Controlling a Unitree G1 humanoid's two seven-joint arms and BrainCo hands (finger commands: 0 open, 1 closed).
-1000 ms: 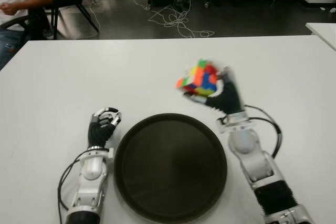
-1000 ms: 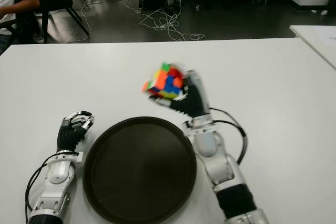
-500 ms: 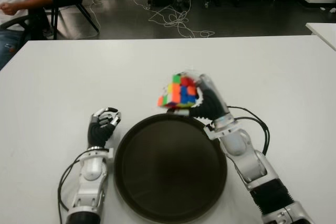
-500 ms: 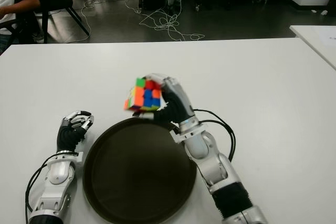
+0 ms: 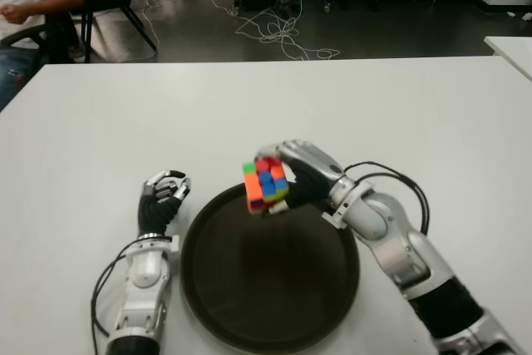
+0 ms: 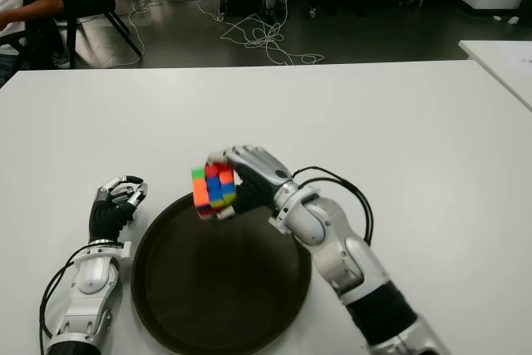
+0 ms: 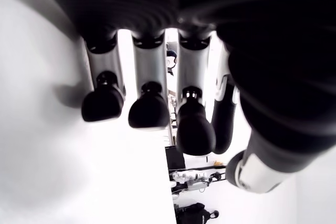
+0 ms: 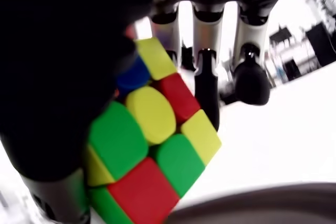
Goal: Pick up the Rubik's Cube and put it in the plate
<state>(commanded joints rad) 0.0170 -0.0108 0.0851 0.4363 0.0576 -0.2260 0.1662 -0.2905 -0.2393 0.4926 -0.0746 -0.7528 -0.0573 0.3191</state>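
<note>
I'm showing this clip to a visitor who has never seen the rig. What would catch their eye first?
The brightly coloured Rubik's Cube, gripped in the right hand and held over the far rim of the dark round plate near the table's front edge. Next, the left hand, fingers curled and holding nothing, showing just left of the plate on the white table.

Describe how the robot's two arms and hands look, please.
Both arms have silver-grey shells with ribbed black sections near the bottom edge of the eye views. The left hand and right hand have black palms and silver fingers with rounded black tips. A thin black cable loops beside each wrist.
</note>
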